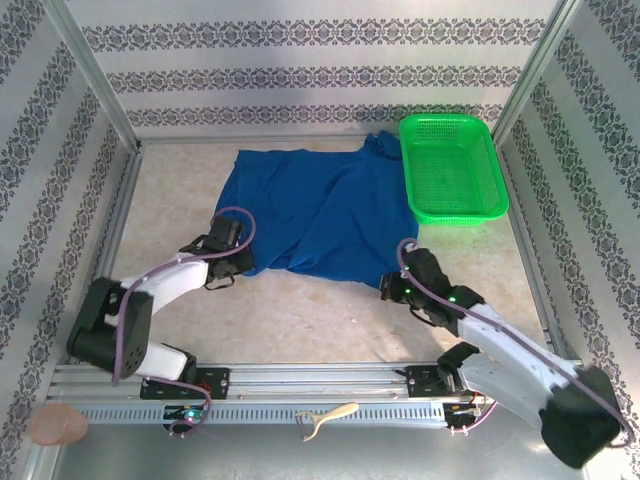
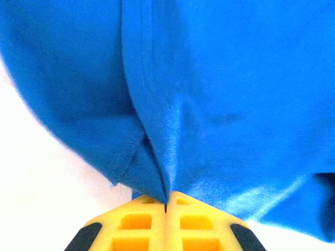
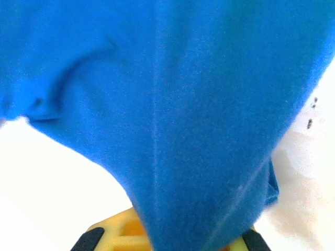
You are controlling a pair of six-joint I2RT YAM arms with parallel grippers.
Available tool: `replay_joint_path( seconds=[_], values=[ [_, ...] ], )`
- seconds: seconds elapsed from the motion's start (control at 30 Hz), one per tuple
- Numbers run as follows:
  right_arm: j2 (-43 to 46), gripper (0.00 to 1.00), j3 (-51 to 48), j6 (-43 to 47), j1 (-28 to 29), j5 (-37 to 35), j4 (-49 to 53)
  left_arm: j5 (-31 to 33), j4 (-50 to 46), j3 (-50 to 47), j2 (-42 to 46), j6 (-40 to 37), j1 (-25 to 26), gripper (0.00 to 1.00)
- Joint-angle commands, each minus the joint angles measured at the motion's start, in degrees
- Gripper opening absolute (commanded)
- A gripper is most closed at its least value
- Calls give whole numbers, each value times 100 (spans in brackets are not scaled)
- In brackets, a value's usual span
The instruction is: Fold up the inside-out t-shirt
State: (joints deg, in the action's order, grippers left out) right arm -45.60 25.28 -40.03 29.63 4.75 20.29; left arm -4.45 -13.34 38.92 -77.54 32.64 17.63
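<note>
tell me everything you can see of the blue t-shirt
The t-shirt is royal-blue soft cloth, plain on the face showing, no print visible. It lies spread but rumpled on the table, its far right corner reaching the green basket. A stitched seam runs up it in the left wrist view. The left gripper is shut on its near left edge, the right gripper on its near right edge, cloth draping over it.
</note>
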Motion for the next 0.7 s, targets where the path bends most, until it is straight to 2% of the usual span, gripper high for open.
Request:
replay_joint_path(
  seconds=[0.0, 0.1, 0.2, 0.27, 0.37, 0.47, 0.5, 0.53, 0.57, 0.6, 0.67],
  values=[
    [1080, 0, 622, 136, -88, 361, 1424, -80, -1132, 361, 1299, 148, -1, 0],
    [1609, 0, 1356, 175, -174, 493, 2371, -268, -1898, 620, 2305, 441, -39, 0],
    [1446, 0, 1958, 286, -248, 566, 2664, -360, -2167, 871, 2702, 608, -135, 0],
    [974, 0, 2193, 414, -369, 786, 2429, -592, -2031, 994, 2523, 612, -381, 0],
    [55, 0, 2370, 583, -718, 975, 1629, -1095, -1518, 1122, 1794, 612, -967, 0],
    [-1178, 0, 2421, 389, -1596, 1857, 402, -1454, -883, 1375, 744, 600, -1425, 0],
    [-1664, 10, 2505, 320, -1805, 2029, -57, -1489, -811, 1579, 262, 538, -1507, 0],
    [-2095, 32, 2678, 303, -1950, 2049, -238, -1556, -750, 1805, -179, 471, -1572, 0],
    [-2440, 43, 2878, 367, -2037, 2135, -288, -1618, -715, 1998, -524, 420, -1623, 1],
    [-2780, 50, 3119, 483, -2088, 2145, -259, -1712, -679, 2213, -888, 354, -1675, 8],
    [-2984, 54, 3384, 612, -2089, 1988, -131, -1694, -754, 2554, -1389, 228, -1730, 24]
  ],
)
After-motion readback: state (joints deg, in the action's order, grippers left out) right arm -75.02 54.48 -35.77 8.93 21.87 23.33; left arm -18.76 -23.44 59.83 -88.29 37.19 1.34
